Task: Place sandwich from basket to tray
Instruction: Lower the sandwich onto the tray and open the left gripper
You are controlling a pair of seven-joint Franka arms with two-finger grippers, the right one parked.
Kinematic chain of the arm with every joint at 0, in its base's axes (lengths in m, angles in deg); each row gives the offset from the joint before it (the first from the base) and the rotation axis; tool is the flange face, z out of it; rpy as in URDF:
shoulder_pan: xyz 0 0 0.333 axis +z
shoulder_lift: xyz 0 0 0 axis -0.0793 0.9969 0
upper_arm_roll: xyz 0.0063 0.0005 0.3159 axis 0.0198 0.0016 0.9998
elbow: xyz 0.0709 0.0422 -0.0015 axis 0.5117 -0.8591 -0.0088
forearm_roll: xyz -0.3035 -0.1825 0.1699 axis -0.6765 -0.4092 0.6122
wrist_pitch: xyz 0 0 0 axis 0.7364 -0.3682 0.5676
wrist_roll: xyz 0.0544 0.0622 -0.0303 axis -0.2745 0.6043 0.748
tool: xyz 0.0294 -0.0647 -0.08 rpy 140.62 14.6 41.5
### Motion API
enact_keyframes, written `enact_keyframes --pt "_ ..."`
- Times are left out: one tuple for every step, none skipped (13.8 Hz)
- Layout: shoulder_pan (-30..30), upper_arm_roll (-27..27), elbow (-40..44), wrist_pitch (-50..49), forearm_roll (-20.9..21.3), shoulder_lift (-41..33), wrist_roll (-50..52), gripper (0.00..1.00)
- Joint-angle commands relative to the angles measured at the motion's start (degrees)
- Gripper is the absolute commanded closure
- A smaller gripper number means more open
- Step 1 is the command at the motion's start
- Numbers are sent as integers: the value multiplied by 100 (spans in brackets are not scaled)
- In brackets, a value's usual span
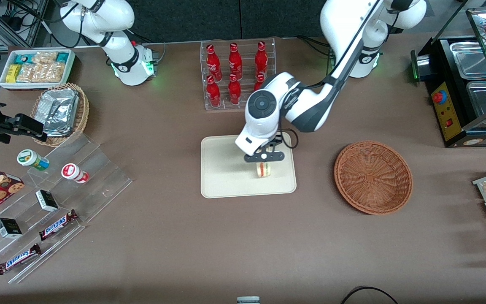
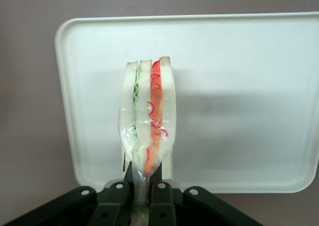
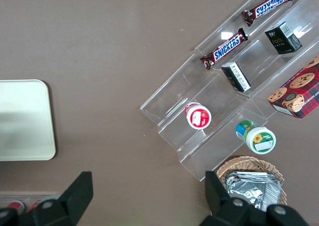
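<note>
The gripper (image 1: 263, 162) is over the cream tray (image 1: 226, 177), shut on the clear-wrapped sandwich (image 1: 263, 169). In the left wrist view the sandwich (image 2: 148, 121) hangs from the black fingers (image 2: 162, 198), pinched by its wrap, with red, orange and green filling showing between pale bread slices. It hangs above the tray (image 2: 239, 101); I cannot tell whether it touches the tray. The reddish-brown wicker basket (image 1: 373, 177) stands empty beside the tray, toward the working arm's end of the table.
A clear rack of red bottles (image 1: 236, 74) stands farther from the front camera than the tray. A clear stepped stand (image 1: 53, 198) with snacks, a tan basket of foil packets (image 1: 60, 113) and a white box of packets (image 1: 36, 67) lie toward the parked arm's end.
</note>
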Motion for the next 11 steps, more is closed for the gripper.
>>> enact_keyframes --pt "-153 64 592 52 20 530 97 100" --pt "-205 46 724 61 29 636 193 100" --pt "-354 63 768 78 29 681 212 100" --pt "-399 72 778 200 37 733 212 100" --pt "-399 72 769 341 29 769 212 100" --pt "-425 72 778 438 29 839 212 100" --pt "-486 81 778 465 37 883 238 100" --pt "-496 81 778 465 46 909 256 100" --pt "-496 81 778 509 46 936 256 100" --pt "-496 81 778 570 55 953 256 100" --pt "-496 81 778 597 55 980 256 100"
